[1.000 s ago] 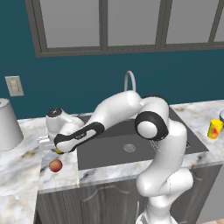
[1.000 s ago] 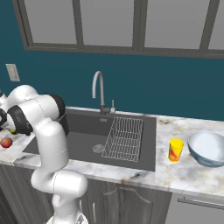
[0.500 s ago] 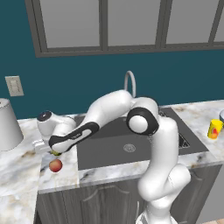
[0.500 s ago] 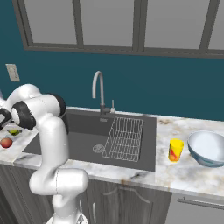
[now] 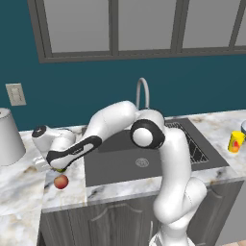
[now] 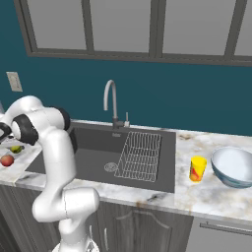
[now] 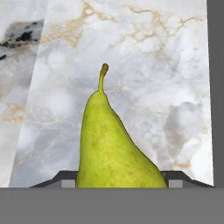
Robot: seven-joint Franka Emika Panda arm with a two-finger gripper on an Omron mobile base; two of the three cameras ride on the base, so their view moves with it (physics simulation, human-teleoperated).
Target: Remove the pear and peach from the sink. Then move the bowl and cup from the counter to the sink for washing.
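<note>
Gripper [image 7: 114, 183] jaws sit on either side of the pear [image 7: 113, 144] over the counter [image 5: 72, 190] — whether they clamp it or merely flank it cannot be told. Sink [image 6: 93, 162] lies at 3 o'clock of the arm's hand in the left base view. Bowl [image 6: 233, 166] and cup [image 6: 198, 169] stand right of it — peach [image 5: 61, 181] rests just below the pear.
</note>
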